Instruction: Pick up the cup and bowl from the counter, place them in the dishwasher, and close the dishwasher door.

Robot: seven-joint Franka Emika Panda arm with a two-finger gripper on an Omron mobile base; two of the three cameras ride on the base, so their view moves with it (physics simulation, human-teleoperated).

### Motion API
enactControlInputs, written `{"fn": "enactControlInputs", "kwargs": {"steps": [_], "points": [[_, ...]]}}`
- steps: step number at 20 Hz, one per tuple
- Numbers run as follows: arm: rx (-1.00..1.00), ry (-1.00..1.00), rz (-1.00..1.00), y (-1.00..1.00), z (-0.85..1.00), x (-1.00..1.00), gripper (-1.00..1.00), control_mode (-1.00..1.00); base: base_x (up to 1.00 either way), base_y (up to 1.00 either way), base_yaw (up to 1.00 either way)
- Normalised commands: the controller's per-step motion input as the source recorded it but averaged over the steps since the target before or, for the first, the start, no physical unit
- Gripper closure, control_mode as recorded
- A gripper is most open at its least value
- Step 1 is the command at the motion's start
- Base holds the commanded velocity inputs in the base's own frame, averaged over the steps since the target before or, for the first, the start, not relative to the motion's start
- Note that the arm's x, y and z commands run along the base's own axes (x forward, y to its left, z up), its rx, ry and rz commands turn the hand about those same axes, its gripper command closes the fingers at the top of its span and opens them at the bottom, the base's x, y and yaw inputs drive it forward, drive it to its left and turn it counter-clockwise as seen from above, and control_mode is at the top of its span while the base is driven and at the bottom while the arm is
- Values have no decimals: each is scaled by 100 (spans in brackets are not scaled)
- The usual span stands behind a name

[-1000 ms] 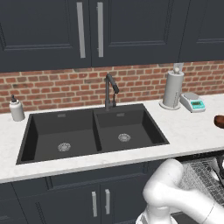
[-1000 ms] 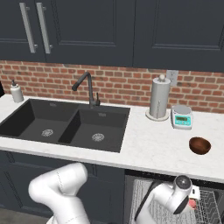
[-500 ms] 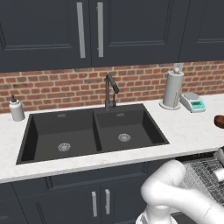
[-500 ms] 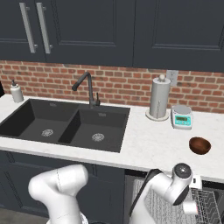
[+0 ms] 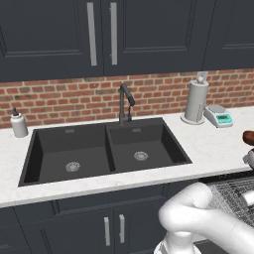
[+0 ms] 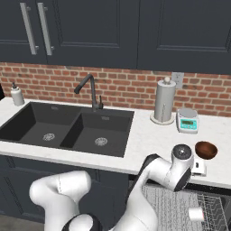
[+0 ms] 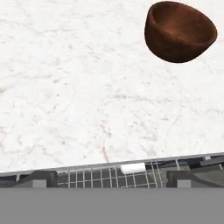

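One item racked, one to go.
The cup (image 6: 196,213) lies in the dishwasher (image 6: 180,208) rack; the gripper (image 6: 197,167), fingers wide and empty, has lifted toward the bowl (image 7: 180,30) near the counter (image 7: 74,87) edge.

Pretty clearly a home kitchen, a rendered one; dark shaker cabinets (image 6: 90,27) with silver bar handles hang over a red brick backsplash (image 6: 126,88); a black double sink (image 5: 104,149) with a dark faucet (image 5: 124,101) sits in the white speckled counter (image 6: 144,135); paper towel roll (image 6: 164,100), small kitchen scale (image 6: 187,121) and soap bottle (image 5: 19,124) stand along the wall; a dishwasher (image 6: 180,210) rack shows under the counter edge.
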Motion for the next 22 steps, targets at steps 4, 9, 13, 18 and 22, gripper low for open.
{"fn": "enactControlInputs", "kwargs": {"steps": [4, 9, 13, 18, 22], "points": [[-5, 0, 0, 23, 100, 0, -100, -100, 0, 0, 0], [-6, 2, 0, 13, 98, 6, -100, -100, 0, 0, 0], [-6, 6, 0, 0, 57, 38, -100, -100, 0, 0, 0], [-1, 2, 1, 0, 5, 40, -100, -100, 0, 0, 0], [0, 6, 1, 0, 0, 27, -100, -100, 0, 0, 0]]}}
